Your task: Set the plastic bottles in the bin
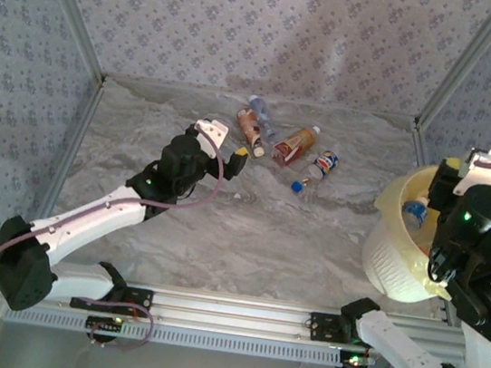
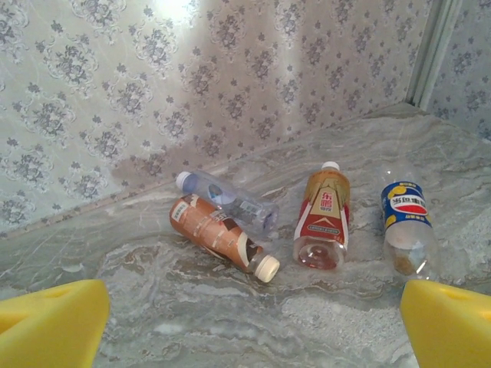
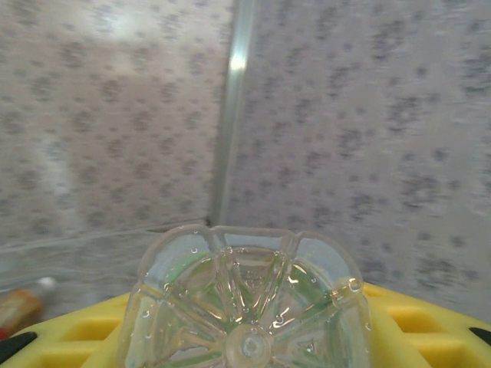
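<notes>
Right gripper [image 3: 245, 331]: partly closed on a clear bottle [image 3: 247, 287]. Its ribbed base faces my wrist camera between the yellow fingers [image 3: 418, 322], gripped across the body so it can fall freely.
Right arm: raised at the right, apparently above the bin [image 1: 384, 251]. I judge a release here lands inside.
Bin: at the table's right edge, with one blue-labelled bottle [image 1: 415, 211] lying in it.
Left gripper [image 2: 249, 330]: spread wide and empty, aimed at the far bottles, ready to straddle one.
Loose bottles: four lie on their sides near the far wall.
Nearest pick: the brown bottle [image 2: 222, 234], just beside a clear bottle with a white cap [image 2: 230, 201].
Further right: the orange-labelled bottle [image 2: 324, 218], then the Pepsi bottle [image 2: 406, 222], spaced enough for fingers.
</notes>
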Controlling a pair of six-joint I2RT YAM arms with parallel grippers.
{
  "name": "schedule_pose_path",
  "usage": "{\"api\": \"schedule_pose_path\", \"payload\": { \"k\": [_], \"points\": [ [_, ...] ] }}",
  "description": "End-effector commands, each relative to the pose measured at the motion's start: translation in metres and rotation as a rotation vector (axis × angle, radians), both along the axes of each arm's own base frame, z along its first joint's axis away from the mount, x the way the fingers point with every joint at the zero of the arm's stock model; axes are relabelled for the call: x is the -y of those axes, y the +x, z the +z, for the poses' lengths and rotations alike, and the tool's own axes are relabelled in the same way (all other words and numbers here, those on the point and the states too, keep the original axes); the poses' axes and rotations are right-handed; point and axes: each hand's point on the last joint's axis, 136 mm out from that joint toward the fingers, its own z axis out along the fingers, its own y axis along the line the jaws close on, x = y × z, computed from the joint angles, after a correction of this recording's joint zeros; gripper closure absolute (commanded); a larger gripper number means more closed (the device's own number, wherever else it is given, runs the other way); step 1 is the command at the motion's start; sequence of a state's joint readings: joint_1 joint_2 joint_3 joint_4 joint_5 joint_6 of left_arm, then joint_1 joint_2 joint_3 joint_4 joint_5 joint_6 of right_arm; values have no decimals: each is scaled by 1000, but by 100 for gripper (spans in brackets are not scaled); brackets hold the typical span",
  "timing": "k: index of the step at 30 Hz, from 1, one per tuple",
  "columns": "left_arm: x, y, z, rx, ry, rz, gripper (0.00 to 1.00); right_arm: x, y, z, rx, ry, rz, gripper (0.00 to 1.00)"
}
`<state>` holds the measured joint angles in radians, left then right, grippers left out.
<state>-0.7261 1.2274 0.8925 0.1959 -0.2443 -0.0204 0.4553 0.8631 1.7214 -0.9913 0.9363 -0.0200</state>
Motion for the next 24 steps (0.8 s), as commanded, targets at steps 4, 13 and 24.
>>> {"api": "schedule_pose_path", "payload": {
  "k": [4, 13, 24],
  "points": [
    [0, 11, 14, 4, -35, 22, 2, 42, -38, -14, -94, -88, -241, 62],
    [0, 16, 11, -18, -48, 25, 2, 41, -11, -111, -517, 52, -300, 48],
    [-15, 19, 5, -46, -50, 68, 2, 76, -9, -140, -610, 112, -478, 2]
  ]
}}
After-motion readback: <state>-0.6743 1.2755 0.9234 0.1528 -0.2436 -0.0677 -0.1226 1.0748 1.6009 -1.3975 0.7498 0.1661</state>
